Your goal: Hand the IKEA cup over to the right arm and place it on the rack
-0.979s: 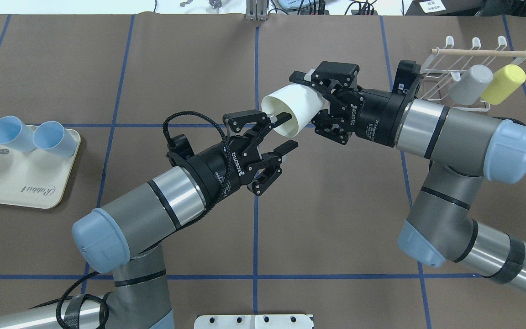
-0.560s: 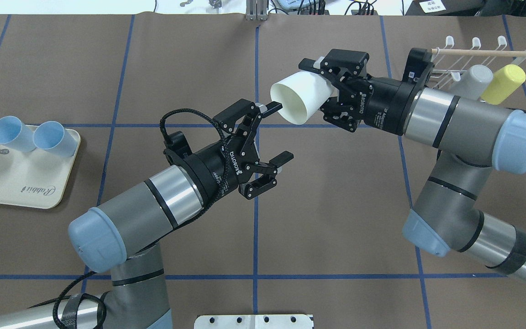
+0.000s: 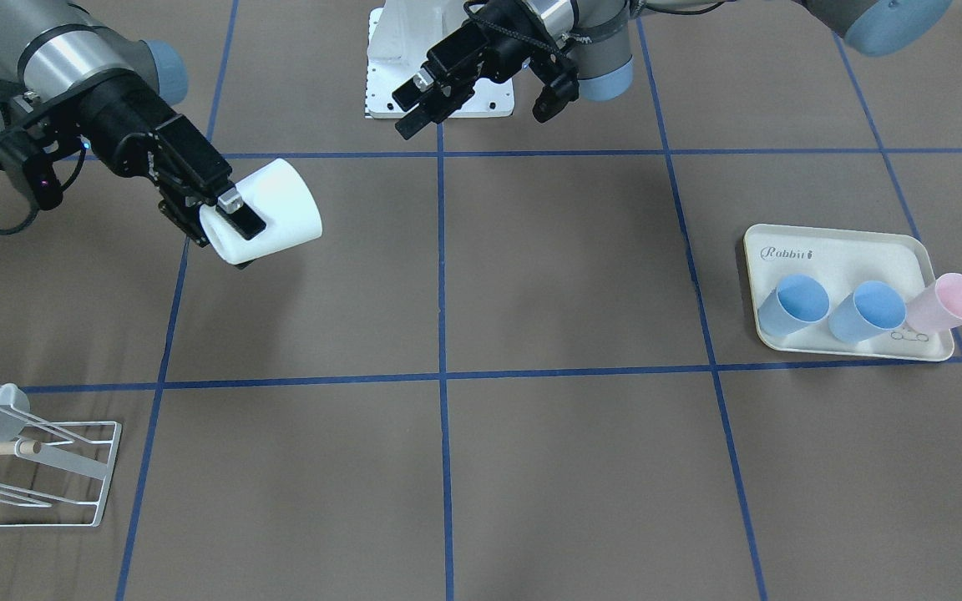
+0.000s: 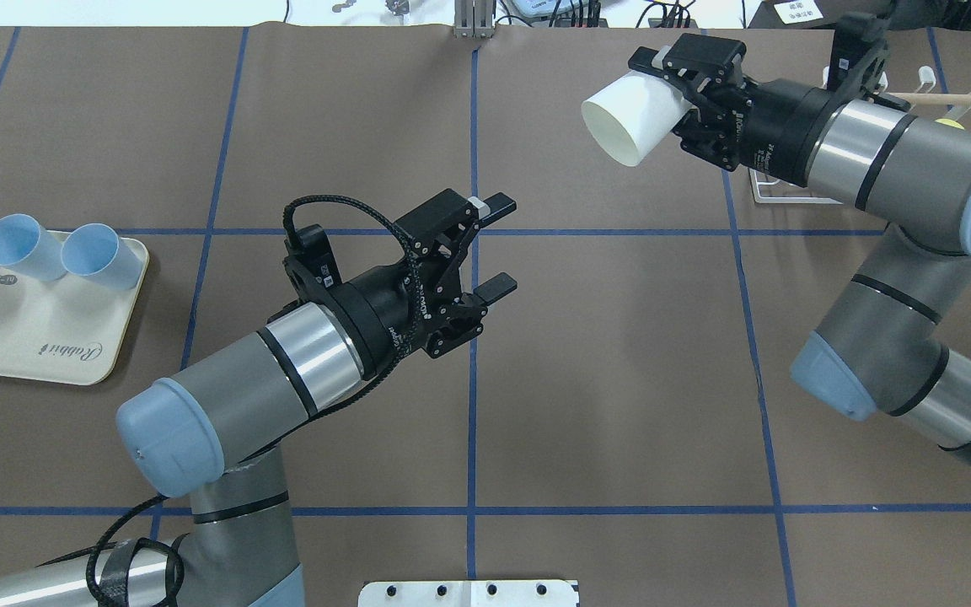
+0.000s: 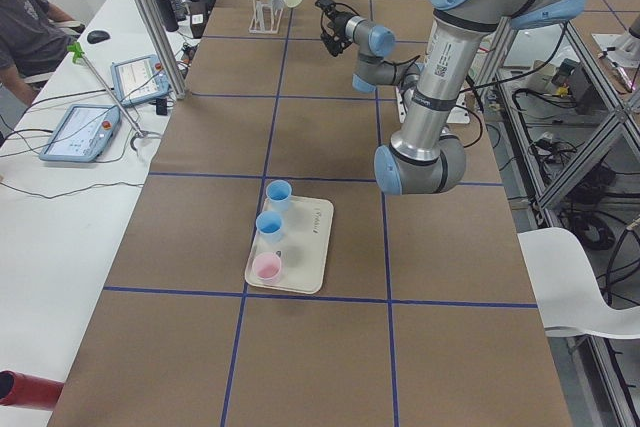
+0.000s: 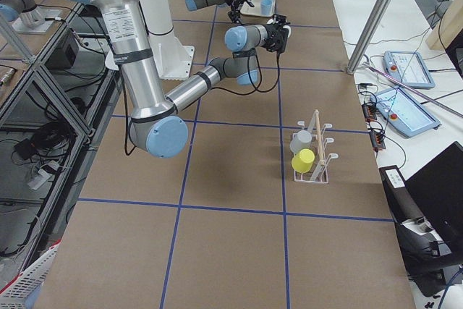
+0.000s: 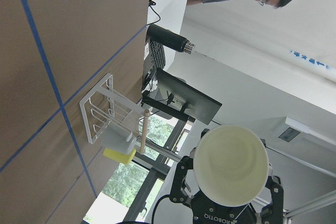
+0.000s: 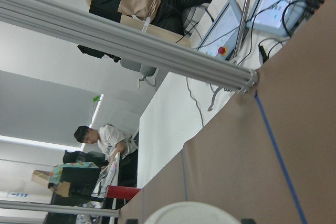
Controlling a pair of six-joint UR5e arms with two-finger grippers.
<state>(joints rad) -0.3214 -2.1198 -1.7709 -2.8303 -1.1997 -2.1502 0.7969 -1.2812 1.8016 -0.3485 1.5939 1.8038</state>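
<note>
Left hand (image 4: 498,244): black two-finger unit on a grey and silver arm, fingers spread wide, holding nothing, above the brown matte tabletop (image 4: 620,379) with its blue tape grid. To its left, a cream rounded-rectangle tray (image 4: 39,337) printed "Rabbit" carries two pale blue cups (image 4: 26,246) and a pink cup (image 3: 946,305), all standing upright. Farther out, the right hand (image 4: 673,99) is clamped on the base end of the white cup (image 4: 624,118): smooth, tapered, held sideways in the air, its open mouth facing the left hand. "ROBOTIQ" reads on this hand's body. Beyond, the white wire rack (image 3: 63,455) with its wooden dowel holds a grey cup (image 6: 302,140) and a yellow cup (image 6: 304,159); the white cup is near it, not on it.
</note>
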